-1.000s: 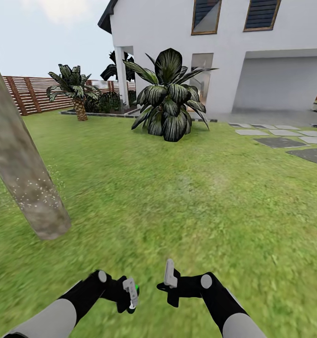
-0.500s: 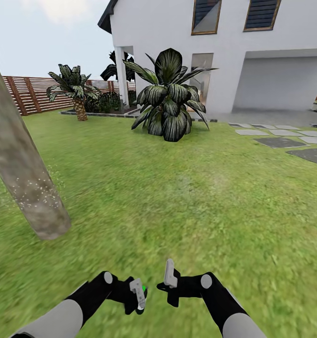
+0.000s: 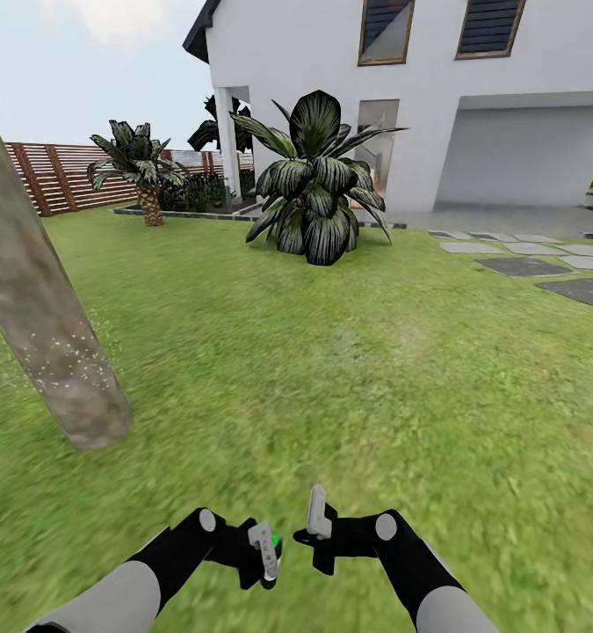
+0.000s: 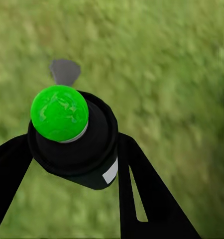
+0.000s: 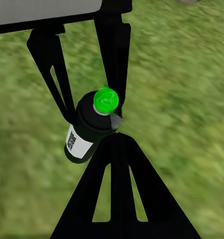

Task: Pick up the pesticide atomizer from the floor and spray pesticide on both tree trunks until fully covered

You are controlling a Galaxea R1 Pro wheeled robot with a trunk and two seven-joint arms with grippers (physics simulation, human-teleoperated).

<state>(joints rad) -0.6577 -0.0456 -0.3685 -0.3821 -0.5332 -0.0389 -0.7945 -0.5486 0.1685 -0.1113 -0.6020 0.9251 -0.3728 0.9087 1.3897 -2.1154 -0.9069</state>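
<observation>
The pesticide atomizer (image 4: 74,137), pinched in the left gripper (image 3: 265,554), has shifted toward the right gripper (image 3: 316,519), jaws together.

Green-topped black pesticide atomizer (image 4: 74,137), label facing sideways

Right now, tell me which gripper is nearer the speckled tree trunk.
Left. The left gripper, shut on the pesticide atomizer, sits low on the same side as the tree trunk, though well short of it. The right gripper is beside it, a little farther over the grass.
</observation>
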